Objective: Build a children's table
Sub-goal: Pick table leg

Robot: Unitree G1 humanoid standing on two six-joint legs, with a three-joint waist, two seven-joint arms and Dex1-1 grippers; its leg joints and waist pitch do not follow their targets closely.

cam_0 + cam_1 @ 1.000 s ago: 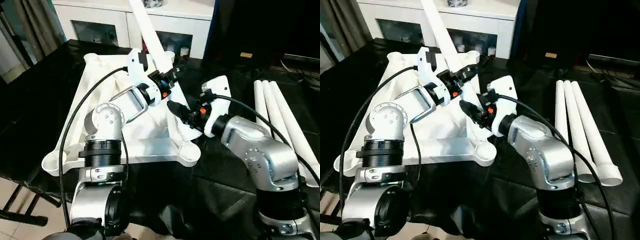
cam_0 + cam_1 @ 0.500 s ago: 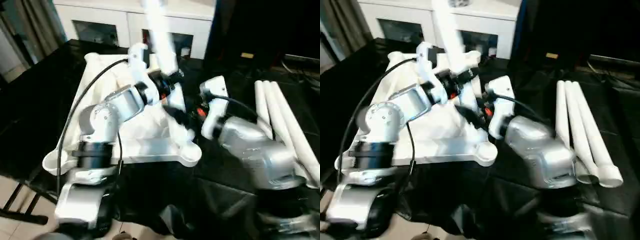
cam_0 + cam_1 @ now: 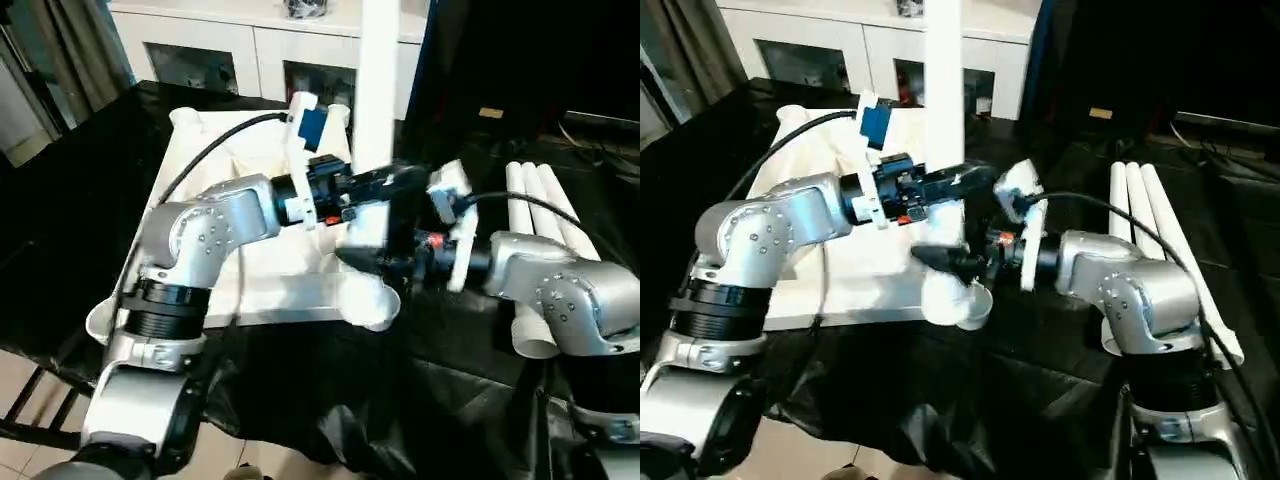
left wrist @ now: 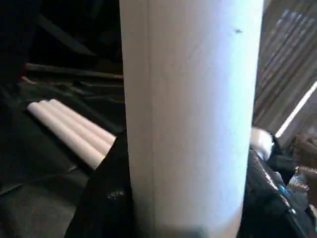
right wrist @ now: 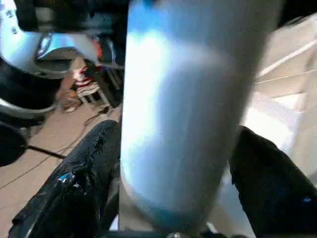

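**Over the near right corner socket: leg upright in the left gripper**

At the near right corner socket (image 3: 958,300) of the tabletop (image 3: 250,290), the left gripper (image 3: 385,183) is clamped on the leg (image 3: 943,110), black fingers (image 4: 106,198) on either side of the tube. Right gripper (image 3: 375,262) is open around the same leg just below, closer to the socket, fingers (image 5: 84,173) flanking it. Leg's long axis reads about vertical, rising past the cabinet (image 3: 260,50) behind the tabletop; lower end is held above the socket, not in it. Judgement: next move is a straight push down along the axis. Three spare legs (image 3: 1160,250) lie right of the tabletop, side by side.
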